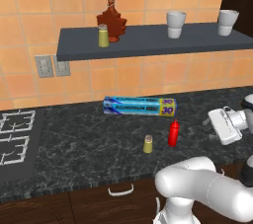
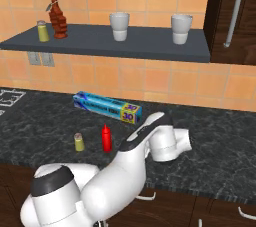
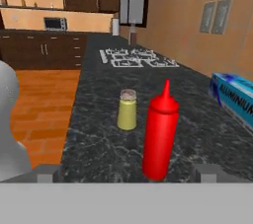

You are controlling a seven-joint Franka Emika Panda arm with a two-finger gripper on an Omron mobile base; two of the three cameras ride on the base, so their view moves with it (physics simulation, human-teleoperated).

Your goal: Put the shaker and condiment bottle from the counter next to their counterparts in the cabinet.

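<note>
Jaws spread wide, facing slim glossy red condiment bottle (image 3: 160, 134) beside cylindrical shaker (image 3: 127, 110)

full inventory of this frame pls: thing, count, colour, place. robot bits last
Olive-yellow silver-capped shaker: 1, marbled black counter, left of the bottle.
Slim red squeeze bottle: 1, counter.
Blue aluminium foil box: 1, counter, behind both.
Second olive-yellow shaker: 1, dark grey shelf, left end.
Reddish-brown maple-leaf bottle: 1, shelf, beside that shaker.
White cups: 2, shelf, right.
Stove grates: several, pale grey, counter's left.
Wall outlets: 2, grey, under shelf.
Gripper: 1, light grey tips, facing the red bottle.
</note>
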